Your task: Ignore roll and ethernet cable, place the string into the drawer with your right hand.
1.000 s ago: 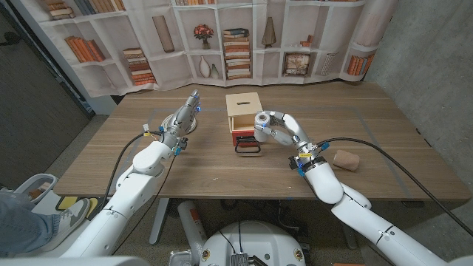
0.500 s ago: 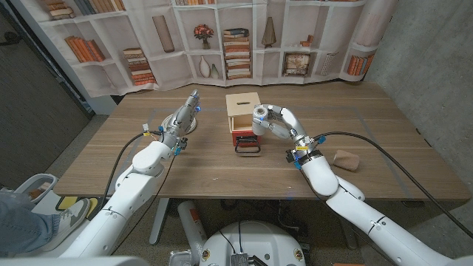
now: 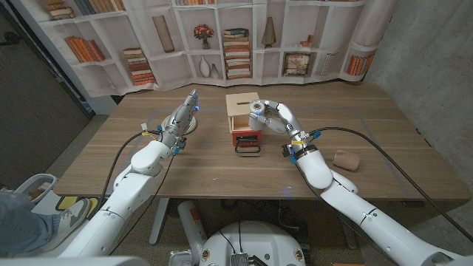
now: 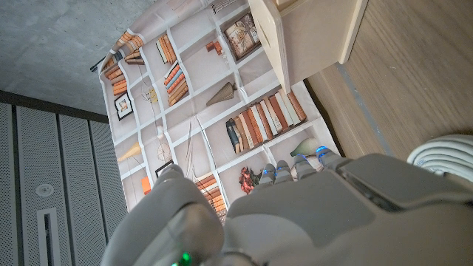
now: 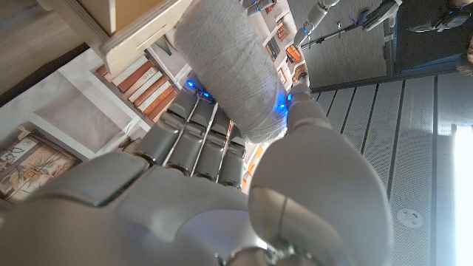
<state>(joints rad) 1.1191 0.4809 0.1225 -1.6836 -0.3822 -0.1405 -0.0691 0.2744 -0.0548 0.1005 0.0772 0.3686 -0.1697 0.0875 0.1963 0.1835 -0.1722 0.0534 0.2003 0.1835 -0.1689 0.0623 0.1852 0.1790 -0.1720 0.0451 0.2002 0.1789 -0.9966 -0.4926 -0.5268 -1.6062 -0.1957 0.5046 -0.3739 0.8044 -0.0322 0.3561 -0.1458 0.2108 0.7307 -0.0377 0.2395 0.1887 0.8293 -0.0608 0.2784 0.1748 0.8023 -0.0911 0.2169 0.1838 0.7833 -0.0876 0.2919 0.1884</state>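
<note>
My right hand [image 3: 272,118] grips a white spool of string [image 3: 256,108] and holds it in the air by the front of the small wooden box [image 3: 241,103]. Below it the box's red drawer [image 3: 246,137] stands pulled out, its black handle toward me. In the right wrist view the string [image 5: 229,70] sits between my thumb and fingers [image 5: 203,137], with the wooden box [image 5: 126,22] just beyond. My left hand [image 3: 181,118] reaches out with straight fingers, holding nothing, left of the box.
A coiled white ethernet cable [image 3: 190,127] lies under my left hand's palm and wrist, and the cable [image 4: 443,151] shows beside that hand in the left wrist view. A brown roll [image 3: 345,159] lies on the table [image 3: 222,174] to the right of my right arm.
My right hand has carried the string leftward and farther from me, from beside the drawer to just over it at the box front. The left arm has stayed still.
</note>
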